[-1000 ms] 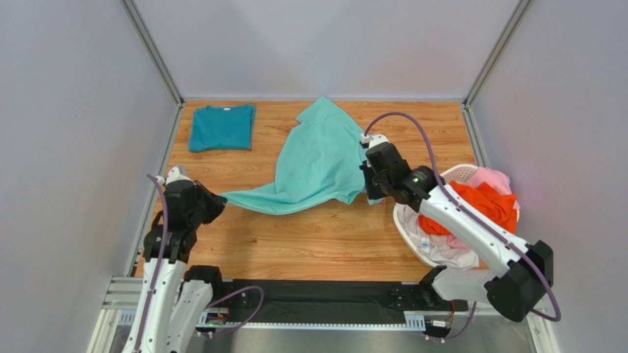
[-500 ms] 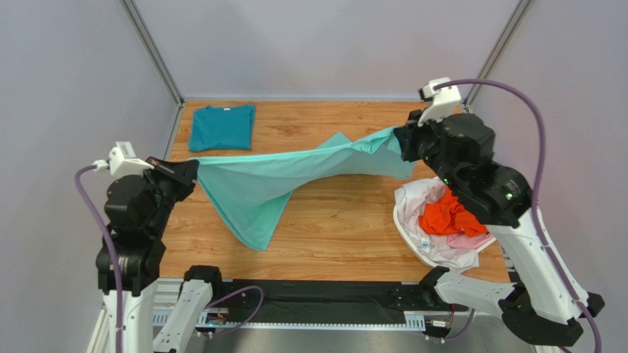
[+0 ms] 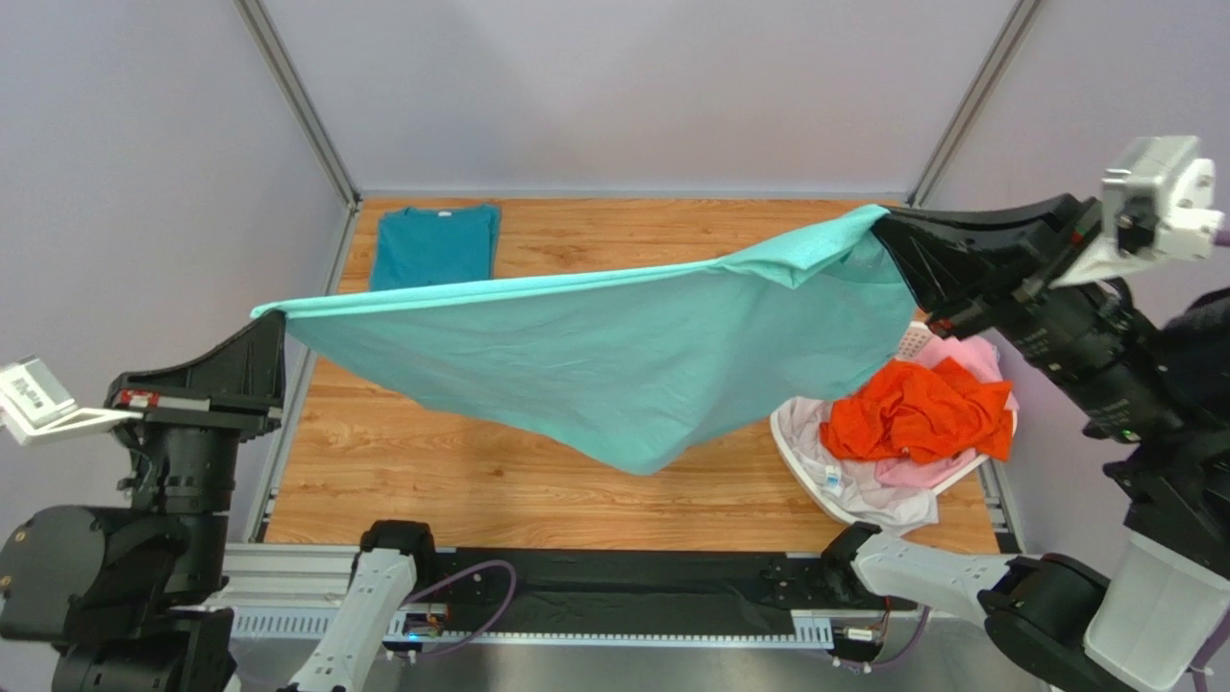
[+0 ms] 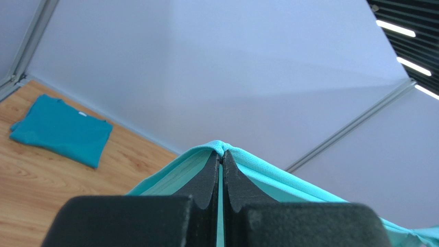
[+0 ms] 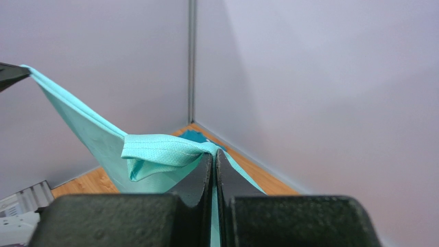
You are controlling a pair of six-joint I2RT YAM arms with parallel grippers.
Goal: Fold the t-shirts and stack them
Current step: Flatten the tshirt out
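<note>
While I watch from the top camera, the mint-aqua t-shirt [image 3: 621,361] hangs stretched in the air across the table [image 3: 433,469], its lowest fold sagging toward 6 o'clock. The left gripper [image 3: 275,325] pinches one corner at 9 o'clock, and the right gripper [image 3: 888,238] clamps the other at 2 o'clock. A folded teal t-shirt [image 3: 433,245] lies flat at the table's 11 o'clock corner. At 4 o'clock sits the white basket [image 3: 913,343], holding the orange t-shirt [image 3: 920,411] on top of pink [image 3: 965,355] and white [image 3: 855,488] cloth. From the left wrist I see the left gripper [image 4: 221,157] with its jaws pressed together on a mint-aqua t-shirt [image 4: 268,172] hem that wraps over the tips; the teal t-shirt [image 4: 62,131] rests at 9 o'clock on the table [image 4: 31,195]. From the right wrist, the right gripper [image 5: 214,154] is squeezed tight on a bunched corner of the mint-aqua t-shirt [image 5: 103,144], which runs taut toward 10 o'clock.
</note>
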